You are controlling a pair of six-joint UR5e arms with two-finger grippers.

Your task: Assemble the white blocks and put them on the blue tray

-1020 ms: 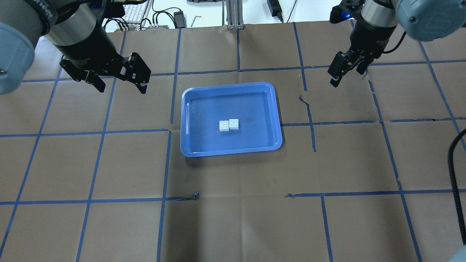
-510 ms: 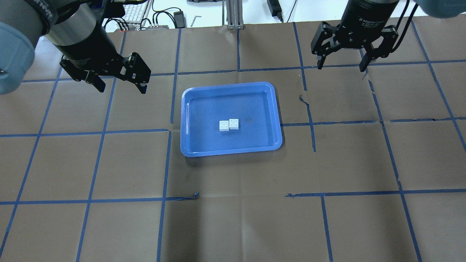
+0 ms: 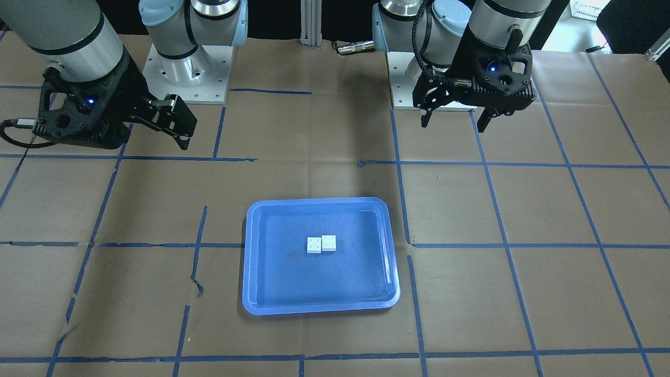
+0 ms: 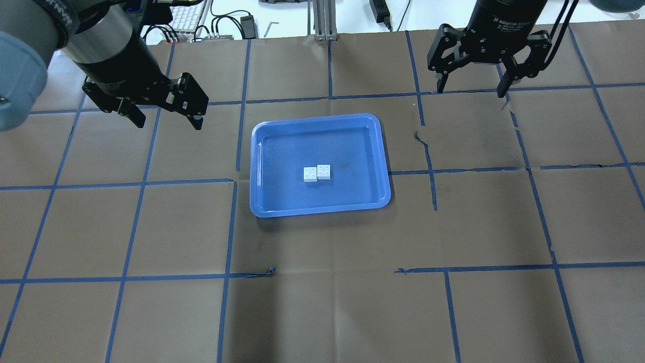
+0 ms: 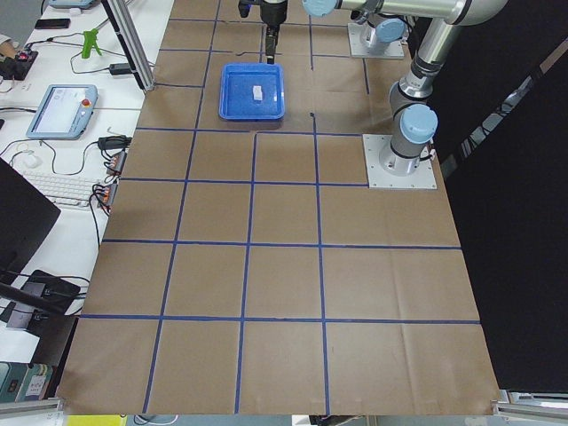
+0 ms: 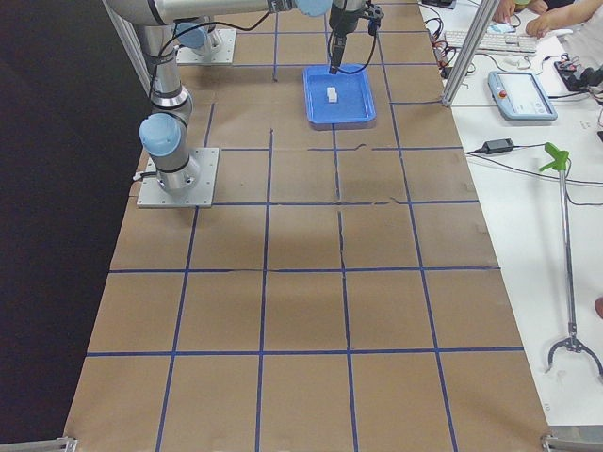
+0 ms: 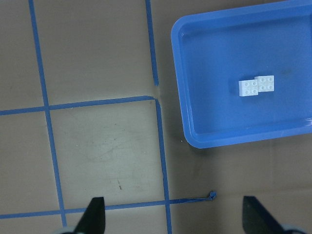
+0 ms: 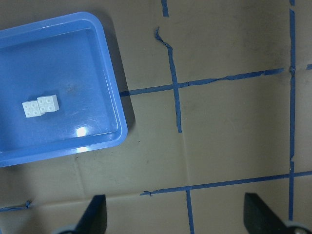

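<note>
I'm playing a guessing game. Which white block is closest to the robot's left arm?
The white block on the overhead view's left, which is the left end effector's side. The other white block touches it on the far side.

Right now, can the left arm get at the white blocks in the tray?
Probably yes. The white blocks lie uncovered in the blue tray, the left end effector hangs open beside the tray, and nothing stands between them.

Taped brown table [image 4: 322, 312], keyboard [image 5: 62, 188], perhaps a tablet [image 5: 60, 108]
</note>
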